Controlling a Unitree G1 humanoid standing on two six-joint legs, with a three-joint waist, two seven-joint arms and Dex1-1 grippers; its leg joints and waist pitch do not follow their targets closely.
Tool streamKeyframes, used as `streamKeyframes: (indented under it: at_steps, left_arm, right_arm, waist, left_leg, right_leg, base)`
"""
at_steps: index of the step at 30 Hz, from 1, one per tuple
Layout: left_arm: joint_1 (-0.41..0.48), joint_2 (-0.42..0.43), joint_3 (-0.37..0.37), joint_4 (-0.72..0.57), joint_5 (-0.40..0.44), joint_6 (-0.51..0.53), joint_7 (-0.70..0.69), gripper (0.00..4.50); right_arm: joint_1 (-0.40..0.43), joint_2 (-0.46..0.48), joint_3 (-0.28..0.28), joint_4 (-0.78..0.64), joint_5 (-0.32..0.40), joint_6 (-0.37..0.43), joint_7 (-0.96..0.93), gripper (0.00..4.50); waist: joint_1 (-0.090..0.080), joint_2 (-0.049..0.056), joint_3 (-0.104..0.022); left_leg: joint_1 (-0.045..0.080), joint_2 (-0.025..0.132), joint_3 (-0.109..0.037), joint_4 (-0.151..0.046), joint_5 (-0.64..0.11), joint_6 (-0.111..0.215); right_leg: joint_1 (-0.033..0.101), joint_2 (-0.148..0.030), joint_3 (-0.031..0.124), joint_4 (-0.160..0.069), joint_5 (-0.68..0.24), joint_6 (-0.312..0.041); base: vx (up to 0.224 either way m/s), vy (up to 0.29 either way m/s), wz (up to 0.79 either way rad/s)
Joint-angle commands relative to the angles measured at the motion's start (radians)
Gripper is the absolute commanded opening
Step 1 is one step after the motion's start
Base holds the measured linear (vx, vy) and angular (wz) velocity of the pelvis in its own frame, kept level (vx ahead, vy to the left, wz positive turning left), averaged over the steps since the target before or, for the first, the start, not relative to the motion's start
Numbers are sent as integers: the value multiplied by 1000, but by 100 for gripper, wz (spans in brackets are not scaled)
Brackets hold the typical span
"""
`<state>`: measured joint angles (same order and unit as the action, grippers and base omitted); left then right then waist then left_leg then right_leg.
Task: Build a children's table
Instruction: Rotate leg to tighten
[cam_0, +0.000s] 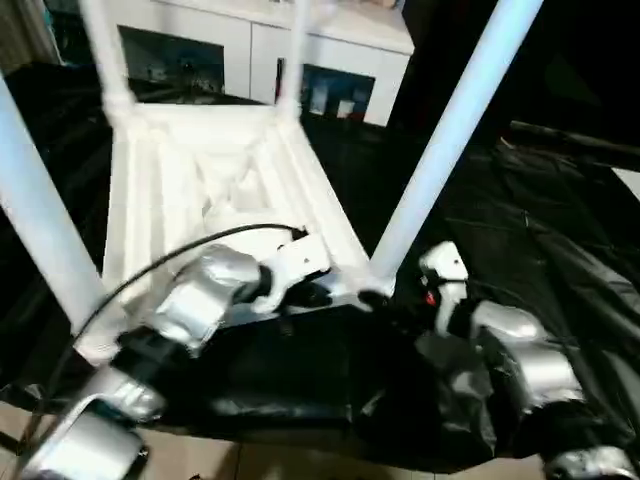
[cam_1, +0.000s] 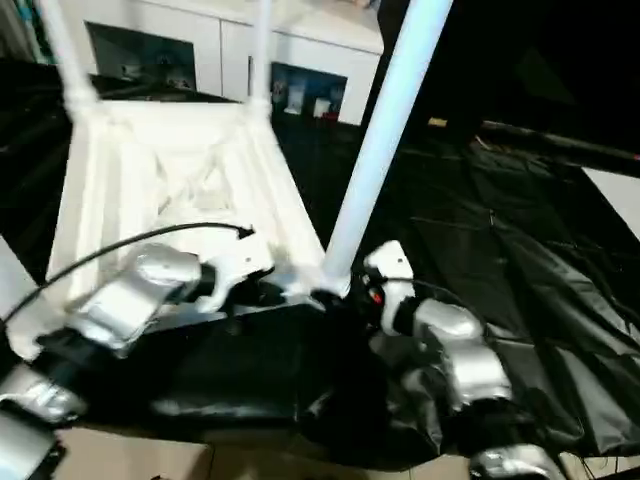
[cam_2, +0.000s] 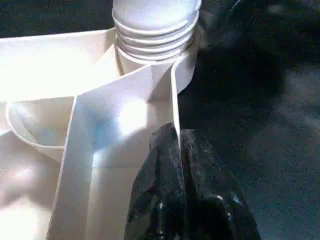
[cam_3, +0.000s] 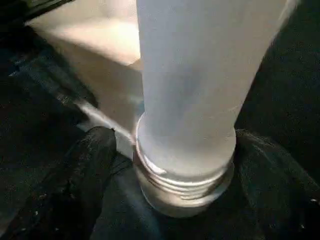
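Left gripper (cam_2: 177, 145) is closed on the thin side wall of the table top (cam_0: 215, 185), near its near-right corner; I see one black finger on each face of the wall. Right gripper (cam_3: 170, 165) straddles the threaded base of the near-right leg (cam_0: 455, 135), one finger (cam_3: 85, 165) on each side, at the corner socket (cam_2: 182, 72). I see the top lying underside up on black sheeting (cam_0: 540, 230), with a white cabinet (cam_0: 250, 50) beyond.
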<state>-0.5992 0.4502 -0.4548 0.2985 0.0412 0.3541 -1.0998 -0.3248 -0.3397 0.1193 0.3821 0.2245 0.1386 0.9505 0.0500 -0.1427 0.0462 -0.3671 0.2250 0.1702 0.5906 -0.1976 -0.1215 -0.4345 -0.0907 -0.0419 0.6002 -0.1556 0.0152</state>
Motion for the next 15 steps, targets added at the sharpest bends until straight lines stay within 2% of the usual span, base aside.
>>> streamKeyframes:
  at_steps: [1,2,3,4,6,9,15]
  left_arm:
    - [36,17,-71,-19,0,-28,-92,0]
    - [40,27,-66,-28,-1,-37,-105,0]
    - [41,28,-65,-29,-1,-38,-107,0]
    - [42,33,-64,-33,0,-37,-112,0]
    - [44,42,-59,-42,-1,-27,-124,0]
    - [41,46,-55,-40,1,-28,-125,0]
    - [38,55,-54,-36,2,-38,-136,0]
  right_arm:
    - [7,-23,42,-72,27,8,115,383]
    - [10,-39,48,-78,23,8,136,383]
    - [10,-41,49,-78,22,8,139,383]
    - [10,-47,53,-77,17,7,146,383]
    - [2,-50,59,-60,1,-7,148,383]
    - [-14,-33,63,-37,-8,-17,140,383]
    - [-27,-25,89,-19,-22,-18,152,339]
  waist:
    - [6,15,-48]
    - [5,28,-50]
    - [5,25,-51]
    - [9,25,-52]
    - [14,25,-52]
    - [18,24,-53]
    - [20,18,-57]
  left_leg:
    - [-1,6,10,-81,-209,40]
    - [4,7,10,-80,-210,36]
    - [4,7,11,-80,-204,34]
    - [12,7,15,-76,-187,33]
    - [10,5,16,-77,-163,31]
    - [8,3,16,-76,-161,21]
    - [8,2,15,-73,-147,17]
  right_leg:
    - [57,-28,23,-61,-269,-163]
    - [52,-26,23,-58,-233,-180]
    - [53,-25,23,-57,-218,-185]
    - [49,-25,24,-53,-183,-200]
    - [53,-24,23,-47,-142,-216]
    - [58,-26,23,-44,-142,-213]
    - [61,-28,23,-42,-147,-208]
  base:
    - [0,0,0]
    - [0,0,0]
    - [0,0,0]
    - [0,0,0]
    - [0,0,0]
    - [0,0,0]
    - [0,0,0]
